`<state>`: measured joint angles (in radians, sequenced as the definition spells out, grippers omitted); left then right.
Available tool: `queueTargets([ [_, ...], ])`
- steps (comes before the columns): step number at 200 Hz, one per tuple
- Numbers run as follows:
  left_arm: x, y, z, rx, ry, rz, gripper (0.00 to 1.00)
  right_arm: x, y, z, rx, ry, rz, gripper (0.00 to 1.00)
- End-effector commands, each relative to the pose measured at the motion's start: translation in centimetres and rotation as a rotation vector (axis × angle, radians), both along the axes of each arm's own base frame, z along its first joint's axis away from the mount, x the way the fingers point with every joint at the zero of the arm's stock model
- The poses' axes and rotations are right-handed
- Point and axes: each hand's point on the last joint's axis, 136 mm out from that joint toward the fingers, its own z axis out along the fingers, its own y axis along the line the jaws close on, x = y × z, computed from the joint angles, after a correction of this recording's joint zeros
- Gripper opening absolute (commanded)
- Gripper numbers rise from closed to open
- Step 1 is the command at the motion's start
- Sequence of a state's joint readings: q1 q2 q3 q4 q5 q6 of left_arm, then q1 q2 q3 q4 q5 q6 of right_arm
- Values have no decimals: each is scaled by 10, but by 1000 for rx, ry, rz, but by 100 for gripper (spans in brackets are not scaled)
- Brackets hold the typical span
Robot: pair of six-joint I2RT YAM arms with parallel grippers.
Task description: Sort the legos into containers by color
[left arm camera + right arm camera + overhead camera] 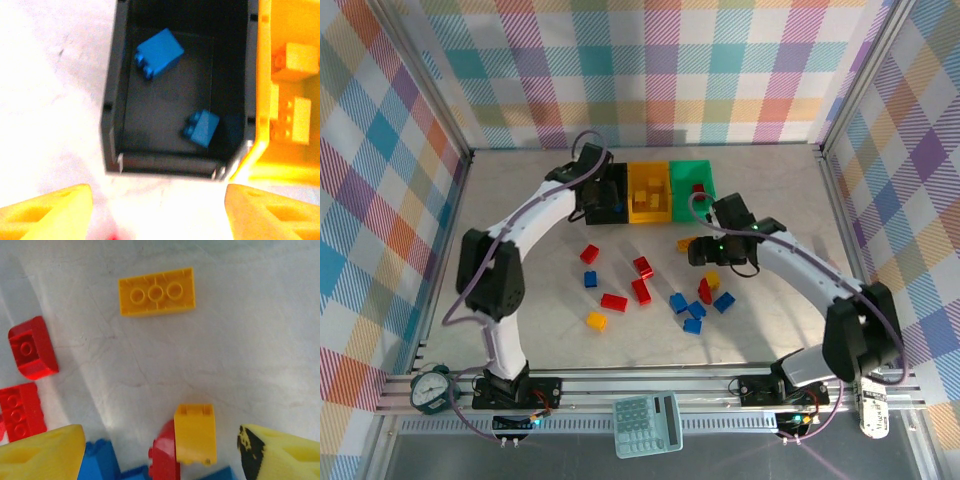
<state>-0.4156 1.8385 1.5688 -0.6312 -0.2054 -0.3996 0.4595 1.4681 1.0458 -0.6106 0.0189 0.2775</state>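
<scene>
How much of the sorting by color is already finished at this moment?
Done: two blue bricks in the black bin, yellow bricks in the yellow bin, a red brick in the green bin. In hand: nothing; the left gripper and right gripper are open. Left: about a dozen loose bricks on the table.

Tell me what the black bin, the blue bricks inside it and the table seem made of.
Black bin: moulded plastic, dull satin; thin walls, notched rim.
Blue bricks: hard plastic, fairly smooth; crisp edges, moulded studs.
Table: pale, faintly veined, probably stone-look laminate; cannot say for sure.
</scene>
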Motion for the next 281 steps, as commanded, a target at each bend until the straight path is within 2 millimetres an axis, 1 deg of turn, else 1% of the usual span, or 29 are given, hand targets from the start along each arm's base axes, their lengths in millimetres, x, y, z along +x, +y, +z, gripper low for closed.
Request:
queueTargets([
  [1,-27,6,6,-68,13,20,70,25,10,-2,-36,-42,64,85],
  [16,-46,6,6,-89,21,12,69,37,13,-15,-74,-15,84,91],
  [20,-50,6,6,-91,21,9,69,41,15,-17,-81,-9,89,100],
  [50,-80,3,10,-81,10,0,69,62,22,-37,-121,16,102,99],
  [70,-93,4,12,-73,6,12,69,72,26,-47,-131,27,106,100],
  [97,-101,6,12,-67,12,15,69,80,30,-61,-138,40,101,98],
  [126,-103,9,14,-46,19,15,69,85,34,-71,-132,55,104,95],
  [176,-104,11,14,-33,22,18,69,88,38,-80,-132,76,100,80],
  [206,-106,13,15,-26,22,20,69,89,39,-79,-127,77,104,69],
  [242,-108,13,15,-24,25,13,69,89,43,-67,-106,66,117,61],
  [262,-110,11,16,-24,26,4,69,88,48,-49,-86,35,132,57],
  [281,-113,10,18,-23,27,-2,69,88,56,-25,-48,-2,142,55],
])
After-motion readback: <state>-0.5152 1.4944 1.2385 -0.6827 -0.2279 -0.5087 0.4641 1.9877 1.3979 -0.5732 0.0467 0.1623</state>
